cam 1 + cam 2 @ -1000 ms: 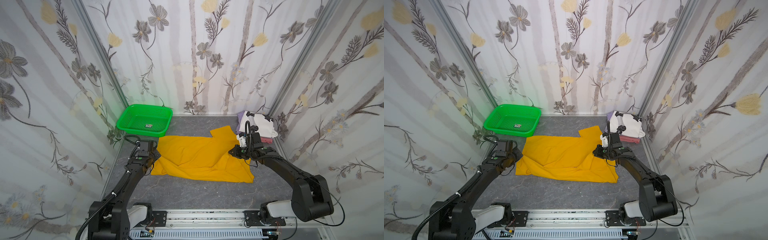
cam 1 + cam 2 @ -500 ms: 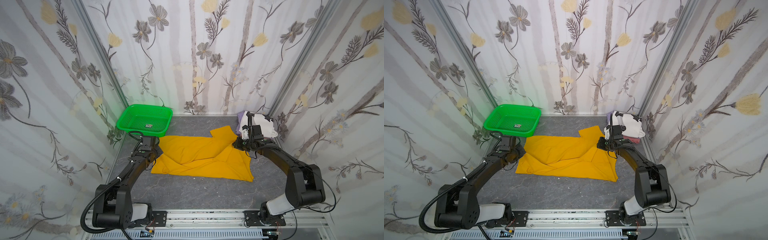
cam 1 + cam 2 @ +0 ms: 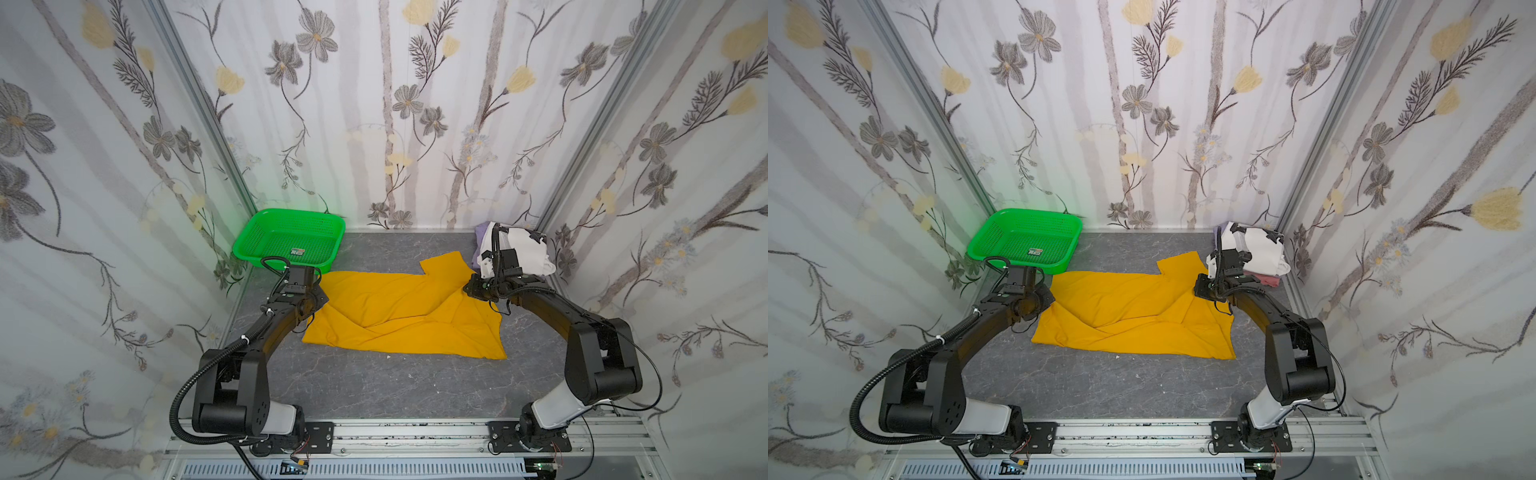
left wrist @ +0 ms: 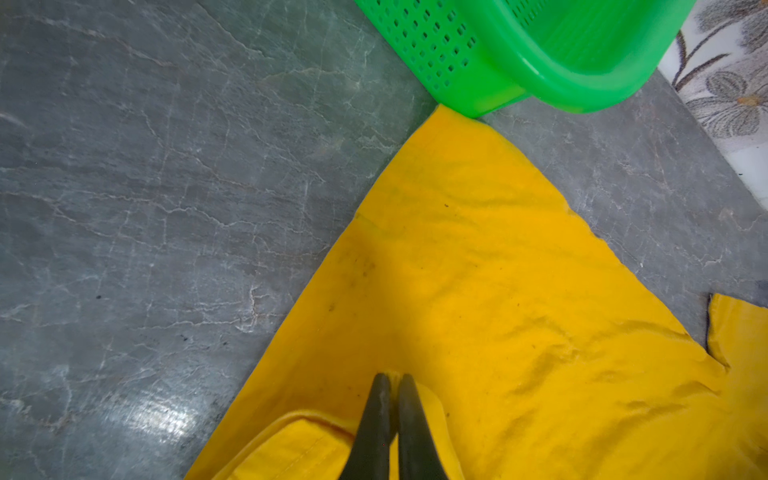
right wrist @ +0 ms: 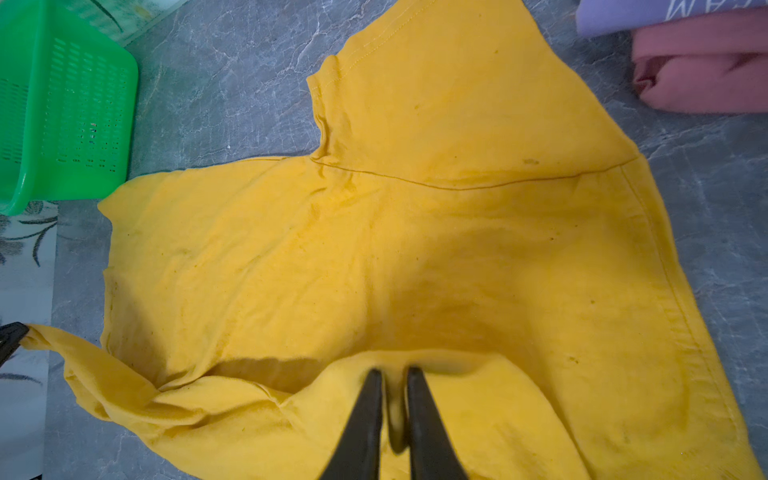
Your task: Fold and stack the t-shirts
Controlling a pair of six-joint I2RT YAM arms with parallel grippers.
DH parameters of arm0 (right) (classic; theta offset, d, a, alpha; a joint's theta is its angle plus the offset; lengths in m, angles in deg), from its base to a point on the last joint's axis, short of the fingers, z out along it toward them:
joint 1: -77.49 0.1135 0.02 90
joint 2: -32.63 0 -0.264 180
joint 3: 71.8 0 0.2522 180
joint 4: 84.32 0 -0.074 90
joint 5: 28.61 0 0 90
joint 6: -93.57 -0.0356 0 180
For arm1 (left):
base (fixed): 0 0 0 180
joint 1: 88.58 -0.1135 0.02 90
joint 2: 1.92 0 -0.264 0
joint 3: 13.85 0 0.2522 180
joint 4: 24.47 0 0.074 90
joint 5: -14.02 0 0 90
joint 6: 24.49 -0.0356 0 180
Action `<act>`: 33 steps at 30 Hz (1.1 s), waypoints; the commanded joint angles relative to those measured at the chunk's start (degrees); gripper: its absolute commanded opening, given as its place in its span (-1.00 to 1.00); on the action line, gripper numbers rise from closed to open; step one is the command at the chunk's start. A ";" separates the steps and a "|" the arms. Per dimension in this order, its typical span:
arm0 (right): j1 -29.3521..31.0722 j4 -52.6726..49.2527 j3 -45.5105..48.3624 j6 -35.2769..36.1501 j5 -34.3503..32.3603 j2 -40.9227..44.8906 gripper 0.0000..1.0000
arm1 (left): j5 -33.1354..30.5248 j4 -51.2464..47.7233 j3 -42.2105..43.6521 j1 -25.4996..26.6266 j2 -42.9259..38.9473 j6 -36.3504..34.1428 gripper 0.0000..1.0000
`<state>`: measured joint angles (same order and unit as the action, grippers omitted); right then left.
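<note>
The mustard-yellow t-shirt [image 3: 407, 316] [image 3: 1133, 320] lies spread and creased on the grey table, one sleeve pointing back. My left gripper [image 3: 318, 296] [image 4: 390, 378] is shut, pinching a fold at the shirt's [image 4: 498, 291] left edge near the basket. My right gripper [image 3: 469, 289] [image 5: 392, 370] sits at the shirt's [image 5: 415, 228] right side, its jaws slightly apart with a ridge of yellow cloth standing between them. At back right is a stack of folded t-shirts: white with black figures [image 3: 519, 249] on top, lavender [image 5: 623, 16] and pink [image 5: 706, 70] beneath.
A bright green perforated basket [image 3: 291, 241] [image 3: 1025, 237] stands at the back left, its corner touching the yellow shirt's tip in the left wrist view [image 4: 540, 41]. Flowered walls close in the table on three sides. Bare grey tabletop [image 3: 395, 382] stretches in front of the shirt.
Both grippers have moved toward the back with the yellow cloth, doubling the shirt's front part over itself. The right jaws, shut before, now stand slightly parted.
</note>
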<state>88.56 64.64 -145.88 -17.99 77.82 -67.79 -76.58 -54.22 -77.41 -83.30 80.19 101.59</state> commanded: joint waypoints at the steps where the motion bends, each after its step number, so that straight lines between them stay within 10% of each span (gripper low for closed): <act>1: -0.08 0.46 0.77 0.82 -0.38 1.60 -0.27 | 1.21 2.85 -1.86 -0.09 1.96 -0.95 -1.00; 7: -0.70 -0.37 5.47 0.49 -0.43 9.40 0.23 | 1.78 1.42 -5.00 -0.17 4.74 -1.31 -0.93; 10: -1.35 -1.24 10.55 -0.34 -0.14 16.33 0.58 | 1.57 0.13 -4.82 -0.94 4.11 -0.78 0.41; 15: -4.04 -2.10 22.97 -3.61 0.25 28.24 0.87 | -2.55 -9.48 -3.78 -2.23 1.04 1.05 0.93; 20: -5.91 -0.34 31.06 -8.91 -0.91 36.82 0.99 | 0.90 -11.35 4.19 -4.57 -5.22 2.54 0.88; 29: -6.24 2.29 34.95 -13.00 -0.65 40.02 0.94 | 4.01 -6.92 11.26 -5.10 -8.33 3.57 0.04; 33: -6.24 2.42 36.76 -14.17 -1.34 41.39 0.91 | 2.73 -6.76 10.79 -5.19 -6.30 3.12 0.00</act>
<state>82.31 64.68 -109.73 -30.29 77.36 -27.10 -72.88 -61.93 -66.38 -88.37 73.02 104.52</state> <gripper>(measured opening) 0.957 0.505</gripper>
